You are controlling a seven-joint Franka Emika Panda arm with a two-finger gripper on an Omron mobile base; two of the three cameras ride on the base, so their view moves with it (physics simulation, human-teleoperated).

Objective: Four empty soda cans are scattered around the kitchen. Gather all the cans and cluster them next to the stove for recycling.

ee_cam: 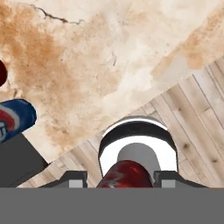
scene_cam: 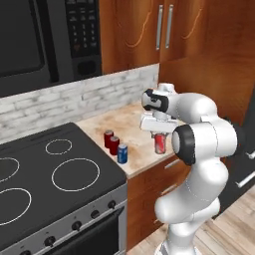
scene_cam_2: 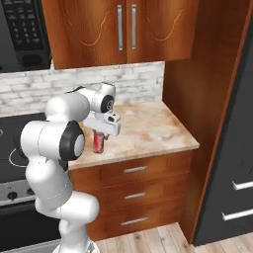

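My gripper [scene_cam: 160, 139] [scene_cam_2: 99, 139] [ee_cam: 120, 179] points down over the counter and is shut on a red soda can [scene_cam: 160, 144] [scene_cam_2: 99, 143] [ee_cam: 127, 173], which stands upright between the fingers. The can is well above the counter top, near its front edge. Left of it, three more soda cans cluster beside the stove [scene_cam: 64, 169]: a red one [scene_cam: 108, 138], a second red one [scene_cam: 114, 145] and a blue one [scene_cam: 122, 153] [ee_cam: 13, 120]. A gap of bare counter separates the held can from them.
The beige stone counter [scene_cam: 134, 124] [scene_cam_2: 148, 131] runs right to a tall wooden panel [scene_cam_2: 207, 99]. A brick backsplash and wooden wall cabinets [scene_cam_2: 123, 29] stand behind, a black microwave [scene_cam: 45, 40] hangs over the stove, and drawers sit below the counter.
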